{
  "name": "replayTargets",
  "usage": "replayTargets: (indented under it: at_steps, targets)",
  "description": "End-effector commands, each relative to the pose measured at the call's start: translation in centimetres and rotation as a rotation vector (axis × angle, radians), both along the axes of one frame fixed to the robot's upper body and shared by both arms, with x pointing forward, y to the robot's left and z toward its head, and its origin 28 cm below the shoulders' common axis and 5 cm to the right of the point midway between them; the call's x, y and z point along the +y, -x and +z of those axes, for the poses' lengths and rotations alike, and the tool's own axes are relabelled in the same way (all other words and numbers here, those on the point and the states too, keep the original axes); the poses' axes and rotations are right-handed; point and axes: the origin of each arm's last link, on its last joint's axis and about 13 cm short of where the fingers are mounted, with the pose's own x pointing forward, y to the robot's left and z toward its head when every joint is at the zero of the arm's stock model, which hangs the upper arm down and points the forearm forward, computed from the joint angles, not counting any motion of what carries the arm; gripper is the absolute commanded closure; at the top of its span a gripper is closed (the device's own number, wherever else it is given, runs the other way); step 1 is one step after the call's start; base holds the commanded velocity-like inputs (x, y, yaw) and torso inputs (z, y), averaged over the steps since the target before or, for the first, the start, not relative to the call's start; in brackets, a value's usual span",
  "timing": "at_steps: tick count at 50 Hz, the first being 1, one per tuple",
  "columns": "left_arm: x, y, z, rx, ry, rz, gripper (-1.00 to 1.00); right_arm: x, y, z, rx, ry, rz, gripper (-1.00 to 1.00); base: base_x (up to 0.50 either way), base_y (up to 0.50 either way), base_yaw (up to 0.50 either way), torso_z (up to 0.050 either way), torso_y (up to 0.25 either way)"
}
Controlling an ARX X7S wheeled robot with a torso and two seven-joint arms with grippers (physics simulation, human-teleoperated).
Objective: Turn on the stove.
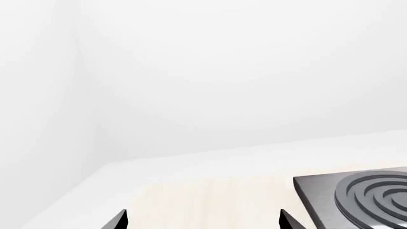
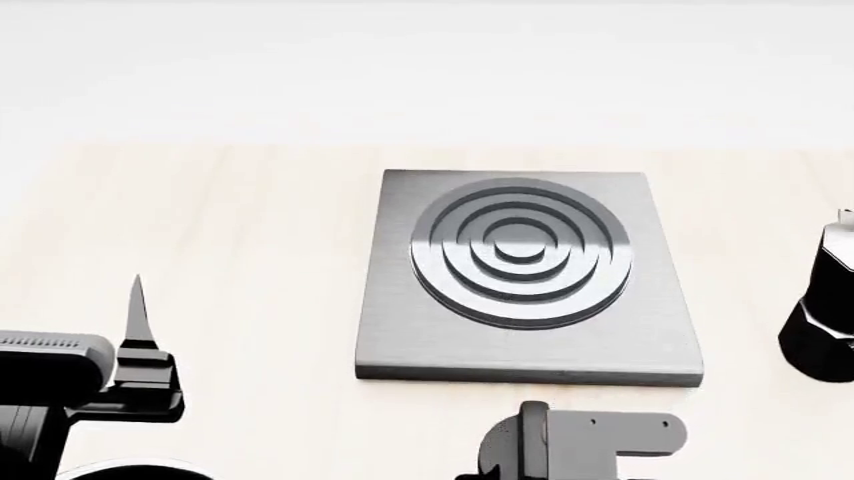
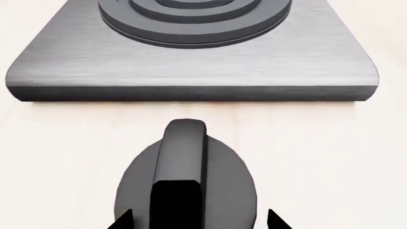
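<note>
Just above the knob (image 3: pixel 184 181), right fingers (image 3: pixel 275 220) apart, astride.

One stove plate (image 2: pixel 527 345) with one burner (image 2: pixel 521 250) – one knob (image 3: pixel 184 176), one moka pot (image 2: pixel 825 315), two grippers: left (image 2: pixel 136 330), right (image 3: pixel 197 220)

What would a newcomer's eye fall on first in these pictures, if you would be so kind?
Most likely the stove plate, grey brushed metal with dark concentric rings, mid-table in the head view. Next, its black knob filling the right wrist view, just in front of the plate's near edge, with the right gripper straddling it. A black moka pot stands at the right edge.
</note>
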Motion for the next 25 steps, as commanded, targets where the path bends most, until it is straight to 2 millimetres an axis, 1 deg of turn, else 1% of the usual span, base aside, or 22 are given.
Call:
replayTargets:
  at_steps: [1,16,25]
  targets:
    - [0.0,0.0,0.0,0.0,0.0,0.001,-1.0,-0.4,0.0,-0.3,0.017,0.035,-0.029,-1.0,0.0,0.0,0.0,0.0,0.0]
    - [0.0,0.0,0.0,0.001,0.002,0.0,-1.0,-1.2,-0.1,-0.7,0.024,0.065,-0.092,-1.0,0.0,0.0,0.0,0.0,0.0]
    - [0.1,-0.1,0.0,-0.001,0.004,0.002,-1.0,-1.5,0.0,-0.5,0.024,0.07,-0.114,-1.0,0.0,0.0,0.0,0.0,0.0]
